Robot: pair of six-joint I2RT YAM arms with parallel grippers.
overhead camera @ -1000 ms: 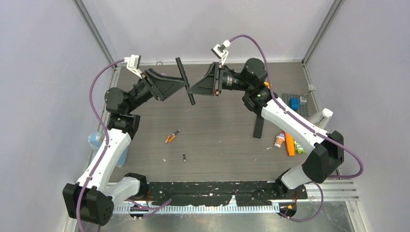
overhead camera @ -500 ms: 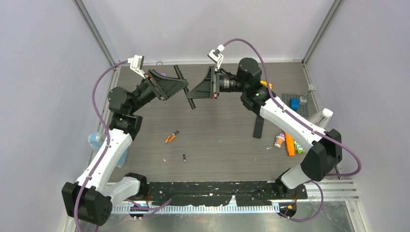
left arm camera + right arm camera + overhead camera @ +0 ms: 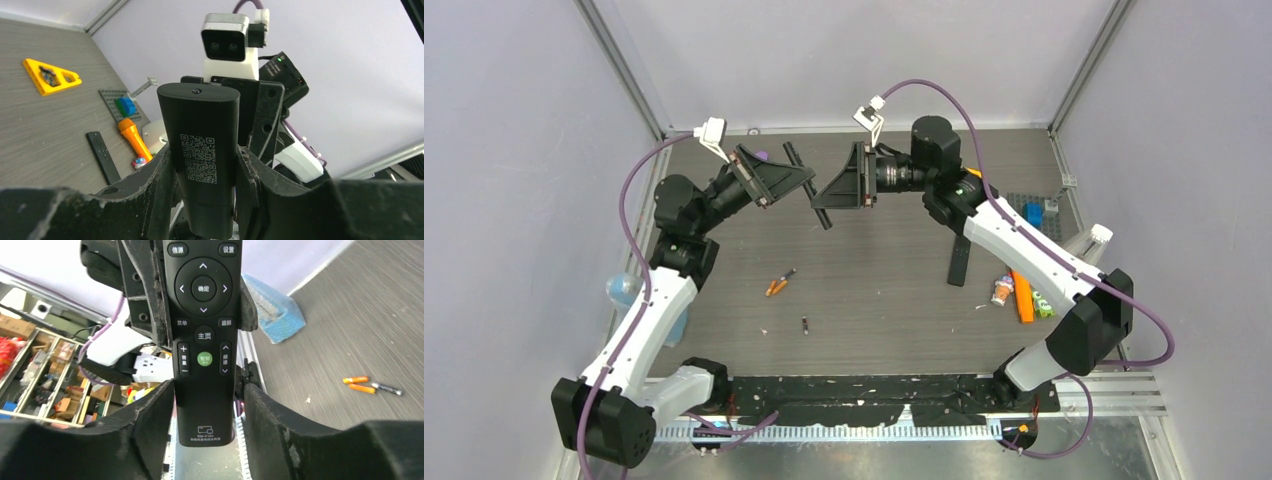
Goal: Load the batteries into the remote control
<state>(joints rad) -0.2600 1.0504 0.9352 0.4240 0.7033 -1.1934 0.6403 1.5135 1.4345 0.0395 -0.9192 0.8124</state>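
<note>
A black remote control (image 3: 793, 155) hangs in the air above the far part of the table, between both grippers. My left gripper (image 3: 205, 155) is shut on it, both fingers pressed to the sides of its back, where a QR code (image 3: 202, 157) shows. My right gripper (image 3: 207, 387) stands around its lower, button-side end (image 3: 205, 410), with a narrow gap at one finger. The batteries lie on the table: two orange ones (image 3: 774, 287) (image 3: 356, 380) beside a dark grey one (image 3: 386, 388), and a dark one (image 3: 805, 325) nearer the arms.
A second black remote (image 3: 960, 263) lies on the table to the right. A long orange stick (image 3: 1022, 297) and small toys lie beside it. A grey baseplate (image 3: 117, 102) with a blue brick and a yellow triangle (image 3: 50, 76) sit at the back right. A blue bag (image 3: 619, 290) lies at the left edge.
My left gripper has closed from wide open onto the remote. Both grippers and the remote have sunk slightly. The right jaws have eased apart a little.
</note>
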